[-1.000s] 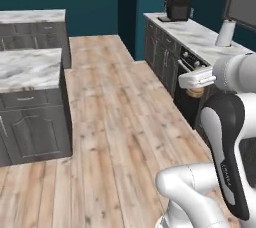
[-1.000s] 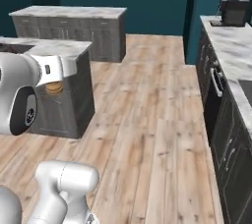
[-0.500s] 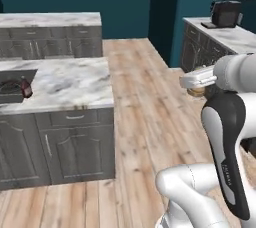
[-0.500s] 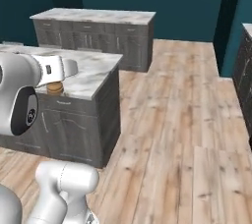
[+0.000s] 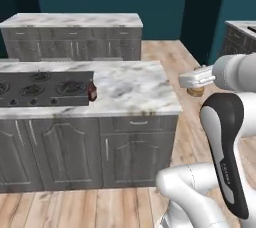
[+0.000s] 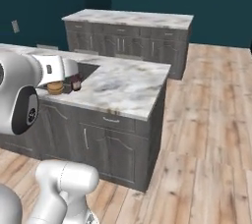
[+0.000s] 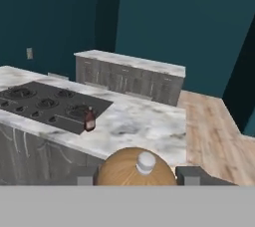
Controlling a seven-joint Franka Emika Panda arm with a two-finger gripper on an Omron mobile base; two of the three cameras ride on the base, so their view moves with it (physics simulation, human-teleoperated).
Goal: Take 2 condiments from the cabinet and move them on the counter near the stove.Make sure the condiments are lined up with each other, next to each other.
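One pincer (image 7: 138,175) level, gripping shaker (image 7: 135,167)

Shaker (image 7: 135,170) lower half hidden behind grey gripper body, stove (image 5: 35,88) cropped at left edge

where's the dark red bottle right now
The dark red bottle stands upright on the marble counter, right at the stove's right edge in the left base view.
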